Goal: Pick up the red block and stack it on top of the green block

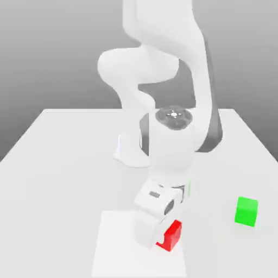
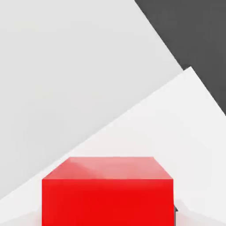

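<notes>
Exterior view: the arm is bent low over the near part of the table, and its hand sits right down at the red block, which is held tilted above a paler white sheet laid on the table. The hand is closed narrow on the red block, with the block showing just beside the white body of the hand; from this grip I judge the pick-up is made and the lift has begun. In the hand view the red block sits square and close beneath the hand, which suits a centred hold. The green block stands alone, well apart from the hand, towards the exterior view's right, ready to receive the red one
</notes>
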Action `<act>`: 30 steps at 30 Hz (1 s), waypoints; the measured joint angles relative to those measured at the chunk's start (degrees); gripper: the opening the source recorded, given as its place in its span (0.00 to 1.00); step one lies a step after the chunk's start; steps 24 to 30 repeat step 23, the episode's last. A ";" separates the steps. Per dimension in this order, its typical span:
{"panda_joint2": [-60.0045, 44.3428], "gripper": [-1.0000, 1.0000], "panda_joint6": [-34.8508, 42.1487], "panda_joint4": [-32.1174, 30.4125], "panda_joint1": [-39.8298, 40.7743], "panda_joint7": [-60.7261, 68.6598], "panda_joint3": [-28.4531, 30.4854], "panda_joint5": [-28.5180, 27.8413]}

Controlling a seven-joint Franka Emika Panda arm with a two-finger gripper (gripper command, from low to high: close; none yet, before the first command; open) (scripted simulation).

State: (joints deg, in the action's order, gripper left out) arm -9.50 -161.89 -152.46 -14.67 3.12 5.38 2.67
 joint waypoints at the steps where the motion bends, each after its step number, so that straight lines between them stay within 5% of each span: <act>1: 2.01 0.00 1.72 -0.31 -0.06 -0.39 0.19 -0.55; 13: 9.70 0.00 10.16 0.41 -20.26 9.15 -11.07 -2.34; 19: 0.61 0.00 1.66 0.99 -23.17 8.93 -9.64 -4.51; 20: -0.67 1.00 0.44 1.04 -23.12 8.71 -9.54 -4.86; 30: -0.67 1.00 0.44 1.04 -23.12 8.71 -9.54 -4.86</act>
